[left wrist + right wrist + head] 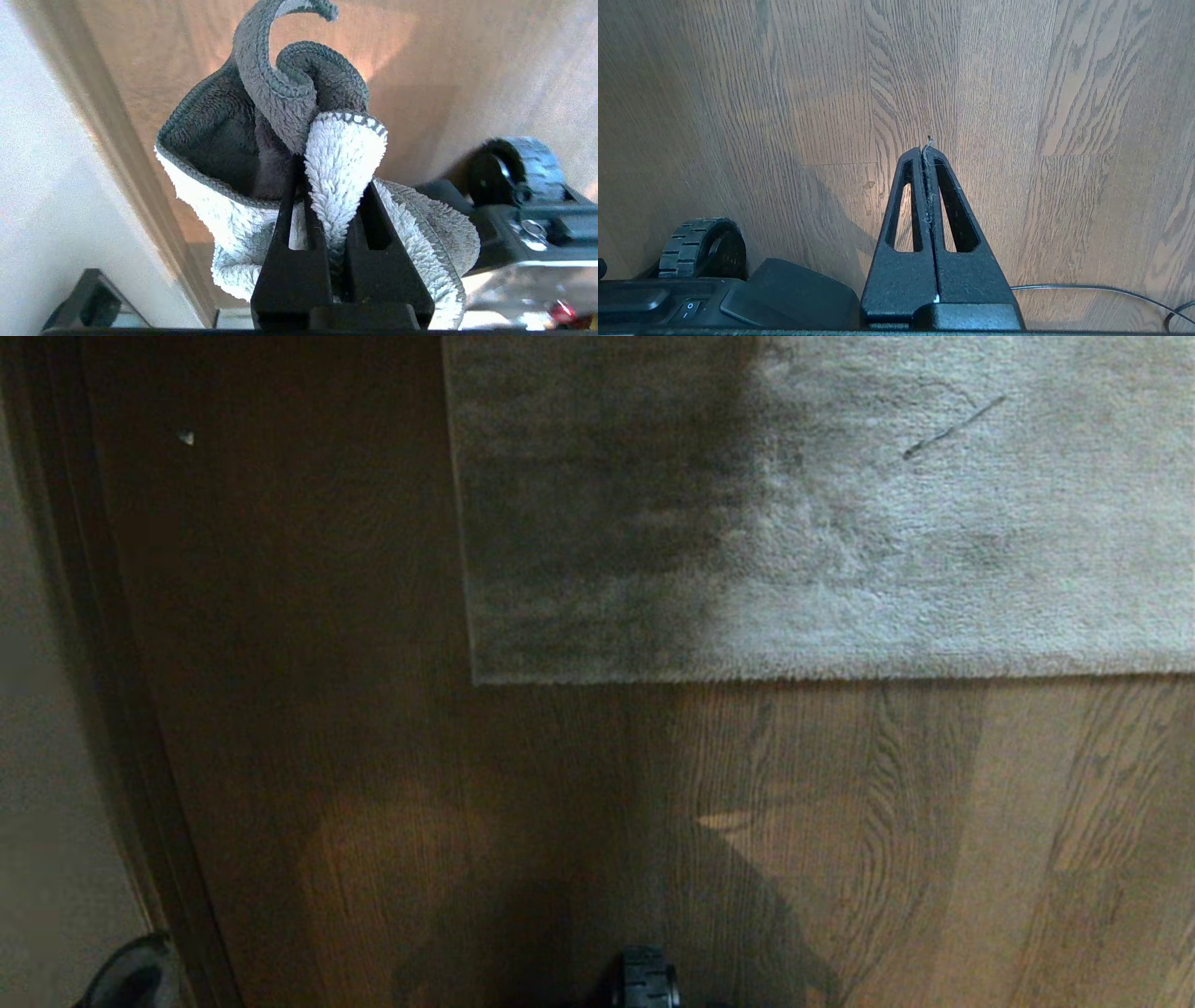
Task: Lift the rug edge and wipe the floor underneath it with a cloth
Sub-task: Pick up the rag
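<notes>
The rug edge (803, 674) lies flat on the brown wood floor (747, 821), and the grey-beige rug's corner (478, 679) is left of centre in the head view. Neither gripper shows in that view. In the left wrist view my left gripper (334, 186) is shut on a fluffy grey cloth (280, 93). The cloth bunches up between and around the black fingers, above the floor beside a wall. In the right wrist view my right gripper (927, 150) is shut with only lint between the fingers, and hangs over bare floor (784, 93).
A pale wall (47, 756) with a dark baseboard (112, 663) runs along the left. The robot base's wheel (703, 245) and black housing sit close to both arms. A thin cable (1087, 288) lies on the floor. A dark streak (952, 427) marks the rug.
</notes>
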Available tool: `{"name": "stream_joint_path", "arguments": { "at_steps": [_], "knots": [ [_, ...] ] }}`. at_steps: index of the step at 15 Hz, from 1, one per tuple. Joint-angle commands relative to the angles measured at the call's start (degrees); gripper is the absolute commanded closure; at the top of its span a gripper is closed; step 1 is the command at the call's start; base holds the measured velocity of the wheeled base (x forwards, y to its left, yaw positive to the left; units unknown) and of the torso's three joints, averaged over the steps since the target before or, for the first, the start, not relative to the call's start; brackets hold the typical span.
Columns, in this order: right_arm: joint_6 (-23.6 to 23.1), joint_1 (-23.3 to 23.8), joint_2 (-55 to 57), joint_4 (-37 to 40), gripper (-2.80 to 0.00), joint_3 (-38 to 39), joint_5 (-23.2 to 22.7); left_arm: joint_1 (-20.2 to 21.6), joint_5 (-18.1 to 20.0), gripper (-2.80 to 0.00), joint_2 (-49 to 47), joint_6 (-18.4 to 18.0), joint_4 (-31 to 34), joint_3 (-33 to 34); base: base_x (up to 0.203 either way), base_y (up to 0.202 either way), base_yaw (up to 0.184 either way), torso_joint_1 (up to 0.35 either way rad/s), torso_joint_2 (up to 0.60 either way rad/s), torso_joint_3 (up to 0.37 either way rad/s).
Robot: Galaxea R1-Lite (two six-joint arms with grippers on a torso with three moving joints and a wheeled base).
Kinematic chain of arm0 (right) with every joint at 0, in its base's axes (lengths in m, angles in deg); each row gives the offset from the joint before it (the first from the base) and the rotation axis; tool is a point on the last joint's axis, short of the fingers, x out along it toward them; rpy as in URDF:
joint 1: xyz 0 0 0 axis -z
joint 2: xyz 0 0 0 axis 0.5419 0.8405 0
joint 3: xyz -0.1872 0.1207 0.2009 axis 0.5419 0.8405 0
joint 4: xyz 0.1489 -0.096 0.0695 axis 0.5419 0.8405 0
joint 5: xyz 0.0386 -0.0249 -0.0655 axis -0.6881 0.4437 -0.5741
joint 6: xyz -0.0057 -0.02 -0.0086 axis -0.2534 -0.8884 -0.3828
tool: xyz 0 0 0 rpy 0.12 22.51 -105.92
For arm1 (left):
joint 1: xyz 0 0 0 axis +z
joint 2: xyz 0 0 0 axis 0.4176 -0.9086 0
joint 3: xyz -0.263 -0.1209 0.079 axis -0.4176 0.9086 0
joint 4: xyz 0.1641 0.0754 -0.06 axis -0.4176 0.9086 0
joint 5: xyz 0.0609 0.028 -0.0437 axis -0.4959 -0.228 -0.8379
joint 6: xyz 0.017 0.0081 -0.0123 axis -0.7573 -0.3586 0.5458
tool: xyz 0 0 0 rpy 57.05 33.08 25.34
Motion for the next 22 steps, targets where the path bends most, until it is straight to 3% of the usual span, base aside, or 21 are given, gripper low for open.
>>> {"name": "stream_joint_path", "arguments": {
  "at_steps": [1,5,17,22],
  "knots": [
    [0.0,0.0,0.1,0.0,0.00,0.0,0.0,0.7,-1.4,0.00,6.5,0.0,1.3,0.0,0.000,0.000,0.000,0.000,0.00,0.000],
    [0.0,0.0,0.0,0.0,0.00,0.0,0.0,0.8,-2.0,0.00,10.4,-0.6,4.2,0.0,0.000,0.000,0.000,0.000,0.00,0.000],
    [0.0,0.0,0.0,0.0,0.00,0.0,0.0,-0.6,-2.0,0.00,22.6,0.0,4.2,0.0,0.000,0.000,0.000,0.000,0.00,0.000],
    [0.0,0.0,0.0,0.0,0.00,0.0,0.0,-0.7,-2.0,0.00,22.9,0.1,4.3,0.0,0.000,0.000,0.000,0.000,0.00,0.000]
  ]
}}
